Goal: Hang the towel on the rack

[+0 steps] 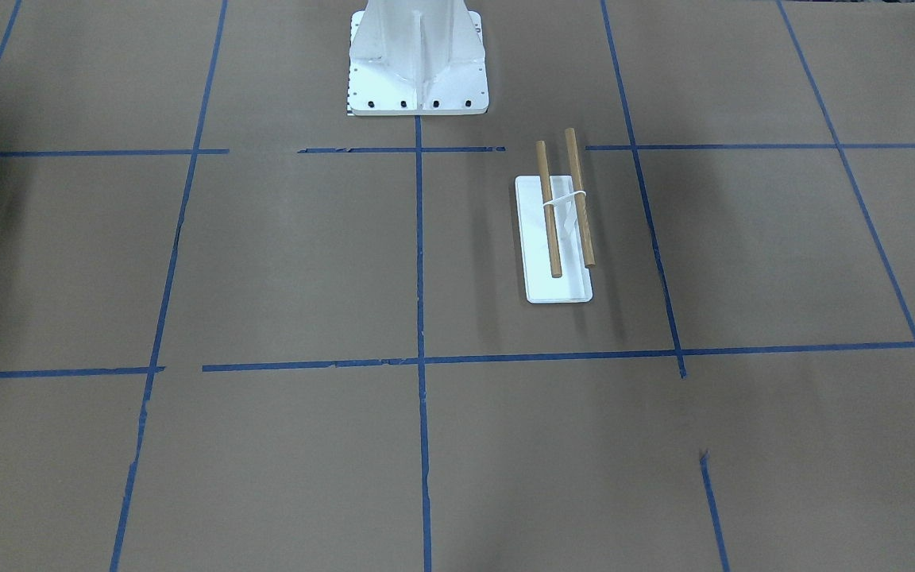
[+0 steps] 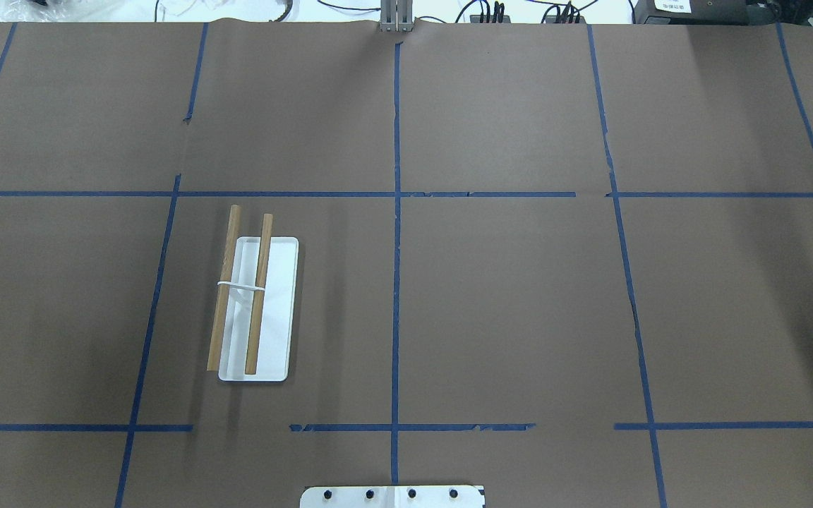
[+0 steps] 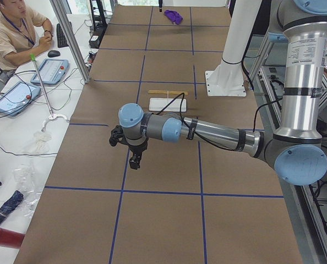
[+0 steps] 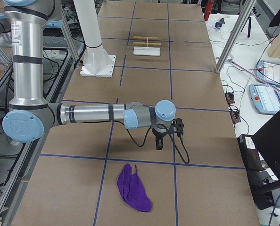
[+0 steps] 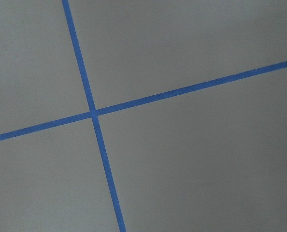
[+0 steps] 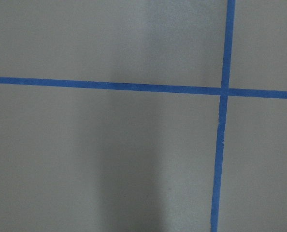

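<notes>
At the table's end on the robot's right, we find the purple towel [image 4: 134, 190] lying in a soft, crumpled heap on the brown paper that covers the table [image 2: 519, 317]. It shows only in the two side views, and from the far end it is no more than a small purple blur. The right gripper [image 4: 159, 145] hangs pointing down over the paper near the towel, not touching it. It is dark and small, and we cannot tell whether its jaws are apart or together. The left gripper [image 3: 135, 163] also points down above the paper at the opposite end, and there too we cannot tell how the jaws stand. Both wrist cameras show only matte paper crossed by blue tape lines [image 5: 93, 114].

The rack [image 2: 276, 310] stands on the robot's left half of the table, well apart from the towel. It has a flat, glossy white rectangular base, and two smooth, round wooden rods [image 2: 224, 289] lie parallel above it, joined midway by a thin white support [image 2: 241, 286]. The white metal pedestal [image 1: 418, 71], bolted along its edge, is cut off by the frame.
</notes>
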`<control>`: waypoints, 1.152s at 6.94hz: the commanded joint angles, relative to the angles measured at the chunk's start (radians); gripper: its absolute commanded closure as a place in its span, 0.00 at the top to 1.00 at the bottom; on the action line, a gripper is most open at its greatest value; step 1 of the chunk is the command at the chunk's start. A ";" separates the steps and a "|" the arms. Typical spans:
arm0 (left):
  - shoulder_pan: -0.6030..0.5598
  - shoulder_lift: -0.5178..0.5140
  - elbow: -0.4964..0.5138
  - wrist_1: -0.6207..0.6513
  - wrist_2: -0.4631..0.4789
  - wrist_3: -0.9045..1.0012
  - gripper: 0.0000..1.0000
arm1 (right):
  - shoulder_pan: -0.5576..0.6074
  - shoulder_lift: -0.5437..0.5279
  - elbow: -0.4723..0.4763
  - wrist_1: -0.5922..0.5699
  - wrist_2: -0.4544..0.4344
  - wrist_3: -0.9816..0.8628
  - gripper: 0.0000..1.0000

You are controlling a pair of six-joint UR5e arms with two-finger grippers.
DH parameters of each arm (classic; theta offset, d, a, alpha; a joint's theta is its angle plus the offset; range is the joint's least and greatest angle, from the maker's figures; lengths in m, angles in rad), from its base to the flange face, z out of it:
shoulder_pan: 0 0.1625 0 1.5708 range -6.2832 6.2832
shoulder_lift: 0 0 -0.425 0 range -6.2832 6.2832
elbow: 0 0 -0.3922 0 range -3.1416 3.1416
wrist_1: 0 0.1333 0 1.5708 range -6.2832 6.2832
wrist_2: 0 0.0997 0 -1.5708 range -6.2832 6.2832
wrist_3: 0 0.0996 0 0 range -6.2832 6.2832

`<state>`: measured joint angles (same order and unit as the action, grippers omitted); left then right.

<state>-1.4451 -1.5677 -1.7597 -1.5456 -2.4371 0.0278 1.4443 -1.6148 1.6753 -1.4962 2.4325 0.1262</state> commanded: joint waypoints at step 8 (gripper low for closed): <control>-0.011 -0.017 -0.033 -0.031 -0.054 0.000 1.00 | -0.027 -0.006 0.003 0.051 -0.003 -0.042 1.00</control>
<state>-1.4559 -1.5836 -1.7851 -1.5745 -2.4890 0.0287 1.4321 -1.6144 1.6795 -1.4755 2.4290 0.0857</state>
